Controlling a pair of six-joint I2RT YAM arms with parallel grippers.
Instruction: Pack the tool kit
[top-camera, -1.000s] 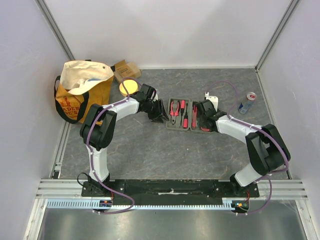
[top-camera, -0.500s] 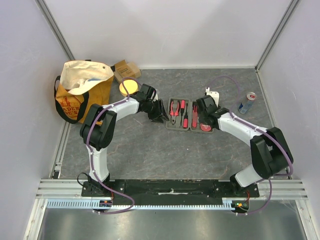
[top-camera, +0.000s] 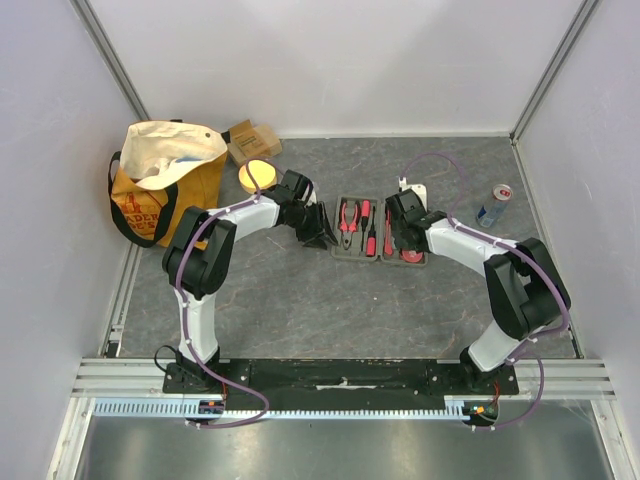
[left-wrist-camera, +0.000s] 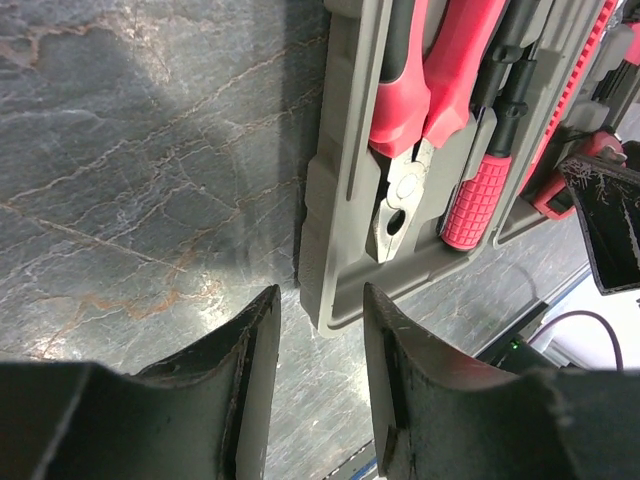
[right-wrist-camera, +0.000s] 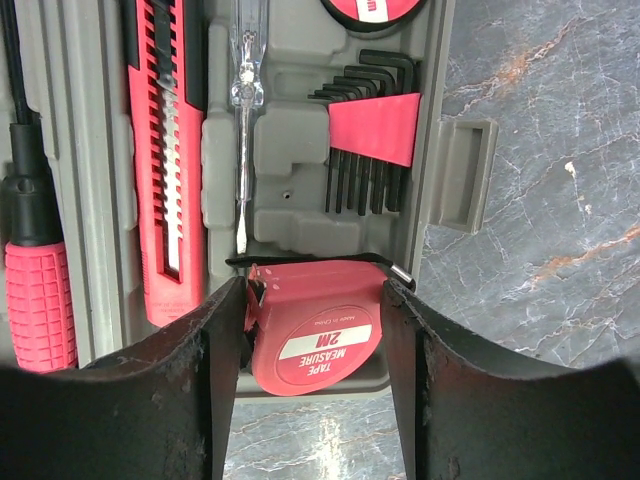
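Centrally in the top view the open tool case (top-camera: 350, 250) is seen, partly hidden by the right gripper (right-wrist-camera: 312, 300), whose jaws flank the tape measure (right-wrist-camera: 315, 345); a pinch cannot be confirmed. The left gripper (left-wrist-camera: 320, 300) is held spread, empty, by the case's corner.

Plain white panel walls (top-camera: 330, 60) and silver aluminium corner posts (top-camera: 110, 60) enclose a grey marbled stone-look tabletop (top-camera: 300, 300), evenly lit.

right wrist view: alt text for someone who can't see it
Black fingers of the right gripper flank a red tape measure seated in an open grey case. Beyond it lie hex keys, a clear tester and a red knife; grey table at right.
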